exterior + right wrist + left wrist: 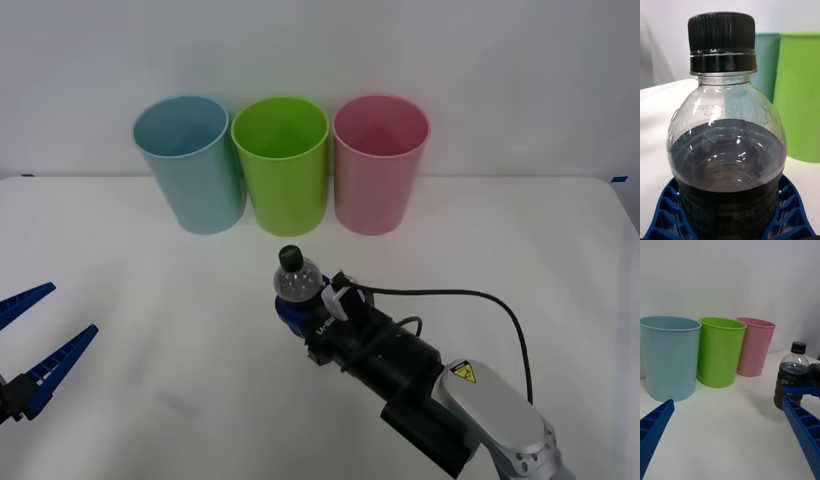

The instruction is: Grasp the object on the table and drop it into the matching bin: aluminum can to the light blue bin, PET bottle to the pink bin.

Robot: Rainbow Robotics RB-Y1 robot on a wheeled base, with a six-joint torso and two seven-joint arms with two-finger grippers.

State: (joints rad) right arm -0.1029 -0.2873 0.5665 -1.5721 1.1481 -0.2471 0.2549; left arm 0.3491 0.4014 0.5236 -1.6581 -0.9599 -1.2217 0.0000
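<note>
1. PET bottle (pixel 297 281) is held upright just above the middle of the table (pixel 150 300), in front of the lime green bin (pixel 281 163), black cap up.
2. Right gripper (pixel 293 312) has its blue fingers (pixel 790 204) pinching the bottle's dark label band on both sides.
3. Best move, as I judge it: lift straight up above the rims, then carry to the pink bin (pixel 380 162), avoiding the green bin.
4. Light blue bin (pixel 189 162) is wrong for this bottle.
5. Left gripper (pixel 30 340) waits at the table's left edge, fingers spread.
</note>
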